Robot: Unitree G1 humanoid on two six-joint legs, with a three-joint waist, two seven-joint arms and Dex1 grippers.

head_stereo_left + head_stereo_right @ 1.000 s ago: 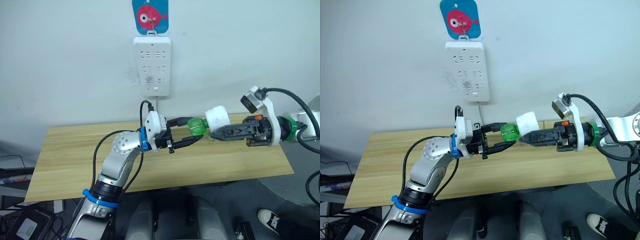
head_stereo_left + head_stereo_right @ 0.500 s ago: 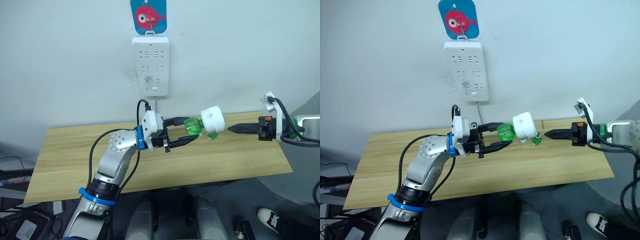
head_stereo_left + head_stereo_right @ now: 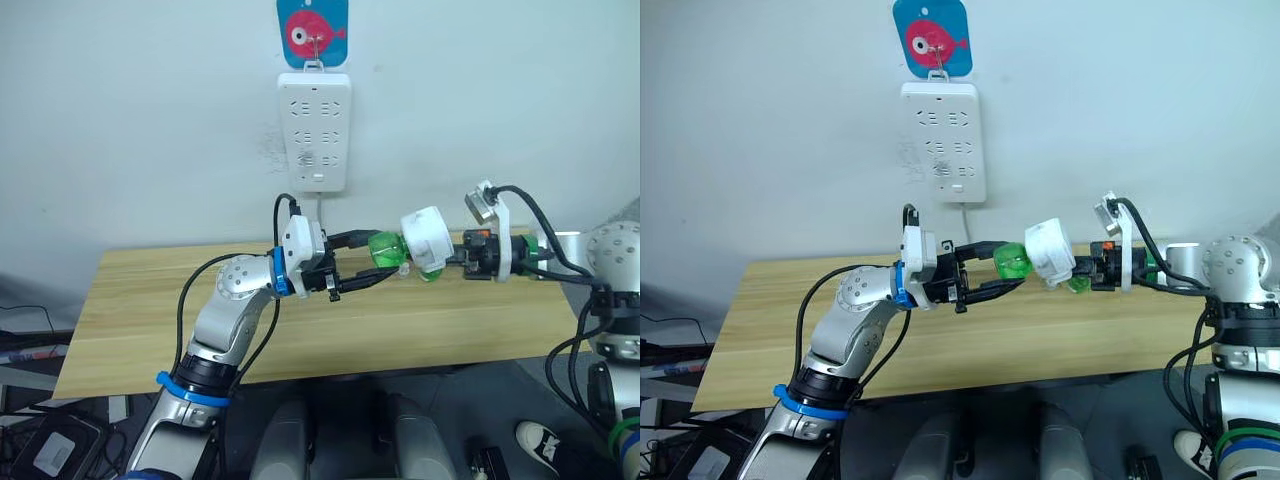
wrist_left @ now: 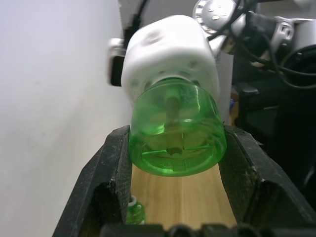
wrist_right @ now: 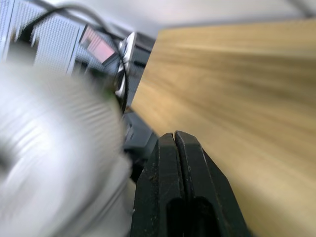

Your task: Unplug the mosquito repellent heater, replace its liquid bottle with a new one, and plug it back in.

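Note:
The mosquito repellent heater (image 3: 424, 239), a white rounded unit, sits on the neck of a green liquid bottle (image 3: 384, 250), held in the air over the table. My left gripper (image 3: 386, 263) is shut on that bottle; in the left wrist view its fingers (image 4: 106, 182) clamp both sides of the bottle (image 4: 173, 133) below the heater (image 4: 168, 54). My right gripper (image 3: 455, 264) is shut with nothing in it, its tips just right of the heater, and the closed fingers (image 5: 175, 148) show in the right wrist view. A second small green bottle (image 3: 428, 272) shows below the heater.
A tall white power strip (image 3: 315, 130) hangs on the wall under a blue fish hook (image 3: 313, 30). Its cord drops behind the wooden table (image 3: 150, 310), which spans the view below both arms.
My right gripper drew back to the right while shutting, then came close to the heater again. The left gripper kept its hold. The camera shifted slightly.

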